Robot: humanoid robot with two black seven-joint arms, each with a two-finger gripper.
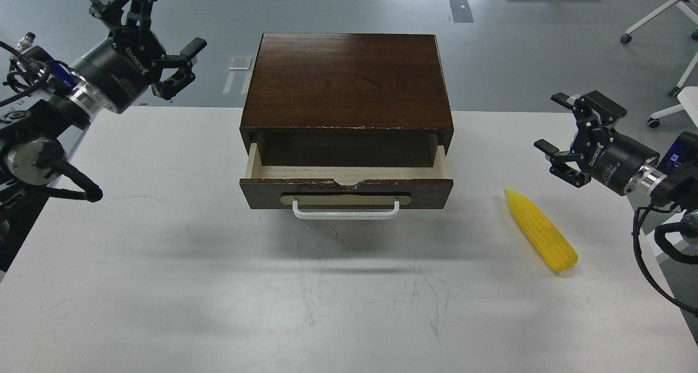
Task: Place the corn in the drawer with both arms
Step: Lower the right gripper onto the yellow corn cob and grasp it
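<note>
Item: table (pixel 163 286), white, scuffed with dark scratches near the middle. On it, toward the far edge, a dark wooden box (pixel 349 78) with its drawer (pixel 347 172) pulled partway out; pale wood shows inside, nothing visible in the exposed part, front edge chipped above the white handle (pixel 346 214). Item: corn (pixel 540 228), yellow, lying flat on the table to the right of the drawer front, well apart from it, pointed end toward the box, blunt end toward the near edge. Item: right gripper (pixel 564 138), fingers spread, holding nothing, hanging over the right table edge just beyond the corn's pointed end, not touching it. Item: left gripper (pixel 155 35), fingers likewise spread and empty, raised off the far left corner, well apart from the box and drawer. Step in hand, as judged: the drawer being already open enough to take the cob, the pick-up of the corn is due and not yet begun. Next move calls for the right gripper to come down over the middle of the cob, fingers set across its width, close, lift, and carry it left over the drawer opening. The opening is shallow from front to back, so the cob likely needs turning to lie along the drawer's width. Left arm appears placed to push the drawer shut afterward.
</note>
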